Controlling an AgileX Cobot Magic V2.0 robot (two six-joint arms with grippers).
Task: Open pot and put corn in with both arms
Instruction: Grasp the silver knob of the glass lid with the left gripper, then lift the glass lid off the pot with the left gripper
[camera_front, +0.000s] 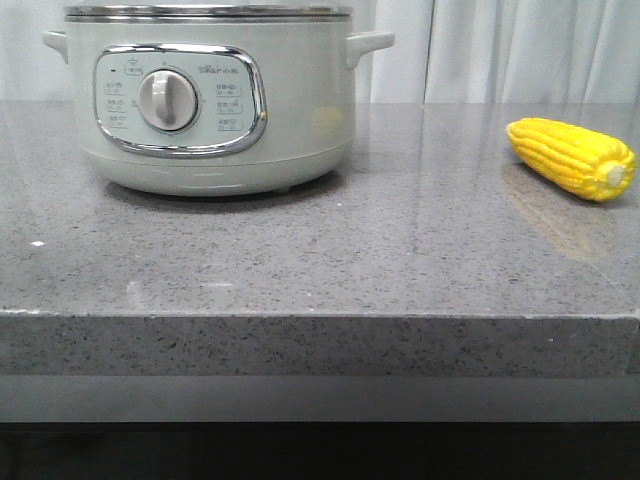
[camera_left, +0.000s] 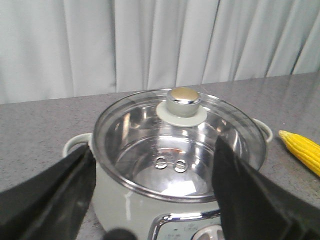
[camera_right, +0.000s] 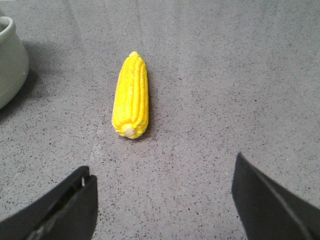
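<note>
Pot (camera_front: 215, 100) sits on the grey worktop (camera_front: 320, 260), left of centre in the front view, dial facing the camera. Glass lid (camera_left: 180, 145) still on it, knob (camera_left: 183, 100) on top. Corn (camera_front: 572, 158) lies on the worktop well apart to the right, stub end towards the camera, nothing touching it.

Left pincer (camera_left: 155, 200) part open, empty, above the pot on its dial side, pointed at the lid. Right pincer (camera_right: 165, 200) spread wide, empty, hovering short of the corn, roughly lined up with its length.

Risks, as I judge them: knob is small, round and shiny, so a pincer closing off-centre could slip off it or drag the lid sideways. Glass lid could clatter or drop if lifted tilted. Corn is round and could roll out if gripped near the tapered tip. If the right arm brings corn over before the lid clears, the arms could clash above the pot.

Hidden: front view cuts the pot off at the rim, so lid and knob don't show there, and neither arm is visible in it. Panel labels too small to read.
</note>
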